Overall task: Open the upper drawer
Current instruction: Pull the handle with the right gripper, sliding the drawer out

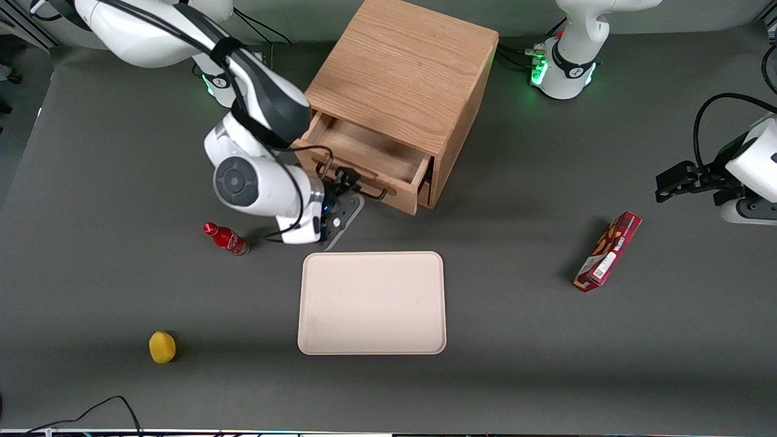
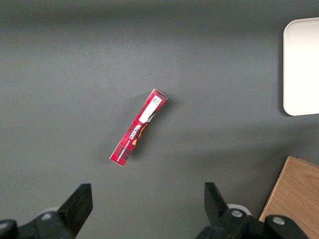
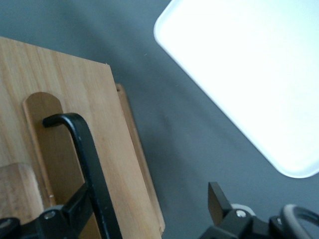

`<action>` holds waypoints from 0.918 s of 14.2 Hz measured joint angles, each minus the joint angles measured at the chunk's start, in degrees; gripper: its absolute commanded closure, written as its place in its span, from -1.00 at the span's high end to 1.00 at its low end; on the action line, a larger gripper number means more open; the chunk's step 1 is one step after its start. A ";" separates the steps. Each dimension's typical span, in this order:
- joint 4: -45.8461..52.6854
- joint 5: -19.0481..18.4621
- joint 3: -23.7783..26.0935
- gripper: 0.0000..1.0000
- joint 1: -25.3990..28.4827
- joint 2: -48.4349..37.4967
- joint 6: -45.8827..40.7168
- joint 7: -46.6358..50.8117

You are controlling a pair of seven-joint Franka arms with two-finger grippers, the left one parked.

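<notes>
The upper drawer [image 1: 365,150] of the oak cabinet [image 1: 405,67] stands pulled partway out, its bare wooden inside showing. Its front [image 3: 75,114] faces the front camera and carries a thin black wire handle [image 1: 359,179] on a raised wooden strip [image 3: 47,149]. My gripper [image 1: 345,182] is at that front, open, fingers spread wide. In the right wrist view the handle [image 3: 92,164] runs close beside one finger [image 3: 75,209], while the other finger [image 3: 215,196] hangs over the grey table. Nothing is clamped between them [image 3: 147,199].
A beige tray [image 1: 371,302] lies just nearer the front camera than the drawer. A red bottle [image 1: 226,238] lies beside my wrist, and a yellow fruit [image 1: 162,347] sits nearer the camera. A red snack box [image 1: 608,250] lies toward the parked arm's end.
</notes>
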 measured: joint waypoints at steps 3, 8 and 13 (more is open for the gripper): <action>5.02 -1.07 -2.37 1.00 -0.18 2.45 -3.53 -0.19; 10.03 -1.65 -5.14 1.00 -0.31 4.71 -6.93 -3.32; 15.16 -1.78 -6.04 1.00 -0.34 7.94 -8.07 -4.68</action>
